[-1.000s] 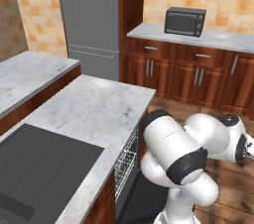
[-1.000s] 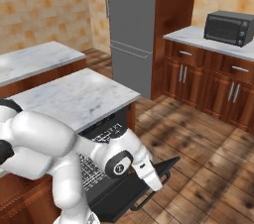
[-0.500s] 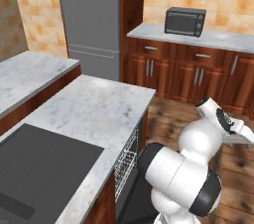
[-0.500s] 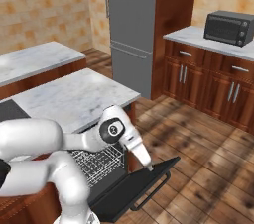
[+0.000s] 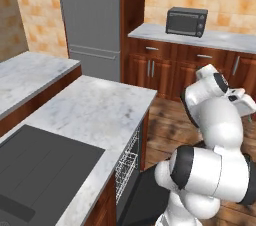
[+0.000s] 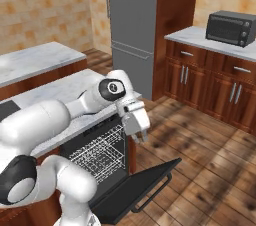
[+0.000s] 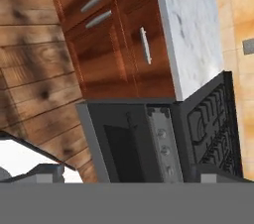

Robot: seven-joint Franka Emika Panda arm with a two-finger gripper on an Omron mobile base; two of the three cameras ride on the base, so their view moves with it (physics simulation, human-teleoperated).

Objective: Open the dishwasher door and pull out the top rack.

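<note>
The dishwasher door (image 6: 135,189) is seen folded partway down, its outer edge slanting up above the wooden floor (image 6: 210,170), its bar handle (image 6: 159,189) at the outer edge, so the opening step is judged done. Inside the open cavity under the marble counter (image 6: 65,90), the rack (image 6: 102,151) sits fully pushed in, its white wire grid visible behind the door; from the left base view it shows as a strip of white wire (image 5: 126,162) at the counter's edge. The gripper (image 6: 142,137) is held raised above the door and just in front of the counter's corner, apart from both door and rack, and nothing is held in it; whether its fingers are spread or closed cannot be told. The pull on the rack is judged not yet begun. Trouble could come from the long reach back down: the forearm could be knocked against the counter edge, or the door could be struck by the hand on the way in. A thin wire could also be missed or pinched poorly, so the rack could slip free partway out.
</note>
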